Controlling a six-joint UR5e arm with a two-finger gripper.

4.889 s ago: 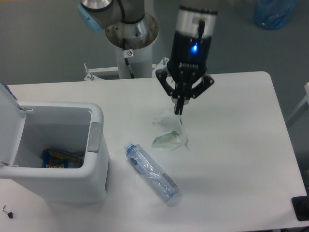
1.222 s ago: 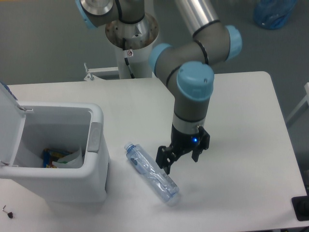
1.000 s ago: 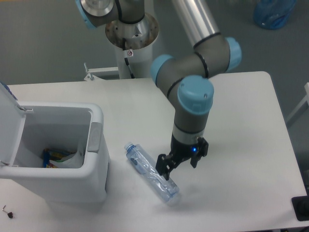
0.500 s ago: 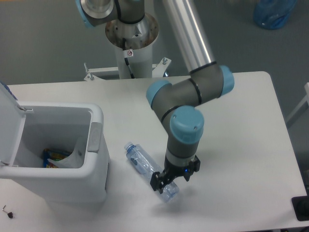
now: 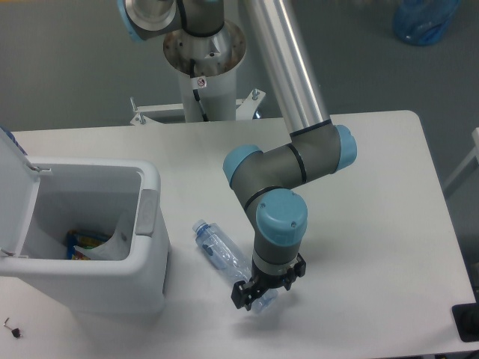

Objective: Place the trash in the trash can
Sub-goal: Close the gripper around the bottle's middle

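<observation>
On my far left I see the trash can (image 5: 146,196), a boxy white plastic bin with rounded corners, its flip lid (image 5: 16,191) standing open and a grey latch tab (image 5: 147,212) on the near rim. Inside it I make out the crumpled white wrapper (image 5: 112,241) lying against something with bright blue and yellow print. To the right of the bin, on the smooth white table (image 5: 374,224), the crushed clear bottle (image 5: 224,258) lies diagonally, cap end (image 5: 200,226) toward the bin, its ribbed plastic glinting. My arm drops from the top of the view as a silver tube, folds through grey joints with pale blue caps, and points the wrist straight down. The gripper (image 5: 258,293) sits at the bottle's lower end, black fingers either side of it; they are open, not clamped on it.
</observation>
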